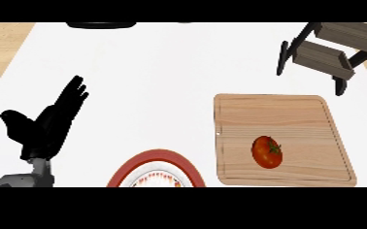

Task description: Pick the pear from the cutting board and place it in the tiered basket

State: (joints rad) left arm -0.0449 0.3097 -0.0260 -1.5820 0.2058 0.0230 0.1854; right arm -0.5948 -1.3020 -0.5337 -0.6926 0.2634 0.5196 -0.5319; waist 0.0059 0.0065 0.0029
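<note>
The left robot hand shows at the left of the head view, rising from a grey forearm at the lower edge, its black fingers straight and fanned upward, the thumb spread off to the left, holding nothing and resting above the white bench. Just to its right, at the bottom edge, sits a round plate with a red-brown rim and a white centre carrying some reddish pattern; only its upper part is in sight. Farther right lies the wooden cutting board, pale, with a groove running round inside its edge, flat on the bench and well apart from the hand. On the lower middle of the board rests a red, rounded fruit with a small green stem, looking more like a tomato than a pear; it lies alone and untouched. Beyond the board, toward the upper right corner, stands the tiered basket, grey-brown wooden trays on a dark frame, partly cut off by the edge. A dark curved object peeks in at the top left.
</note>
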